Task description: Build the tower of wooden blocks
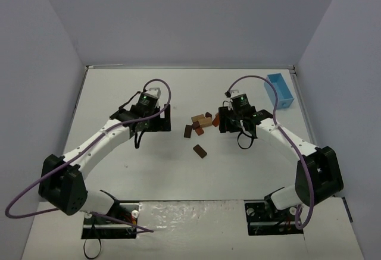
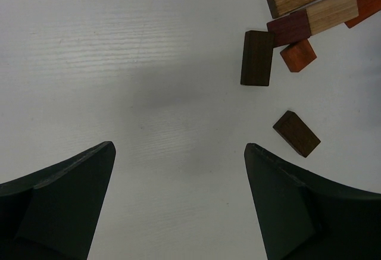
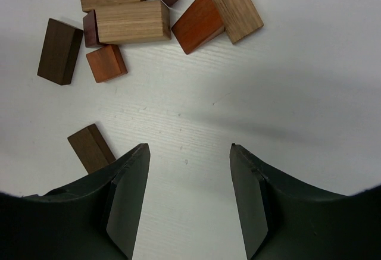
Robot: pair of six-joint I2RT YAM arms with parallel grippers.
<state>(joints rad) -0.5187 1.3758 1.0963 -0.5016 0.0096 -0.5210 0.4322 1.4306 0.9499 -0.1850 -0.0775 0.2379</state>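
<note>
The wood blocks [image 1: 201, 122] lie loose and flat in a small cluster at mid-table, with one dark brown block [image 1: 199, 150] apart on the near side. No wood block tower is in view. My left gripper [image 1: 156, 123] hangs left of the cluster. In the left wrist view the left gripper [image 2: 178, 147] is open over bare table, with the lone dark block [image 2: 296, 132] just past its right finger. My right gripper [image 1: 229, 122] is right of the cluster. In its own view the right gripper [image 3: 189, 147] is open and empty, below an orange cube [image 3: 106, 63] and tan blocks [image 3: 132, 21].
A light blue box [image 1: 281, 90] sits at the back right near the wall. White walls enclose the table on three sides. Both arm bases stand at the near edge.
</note>
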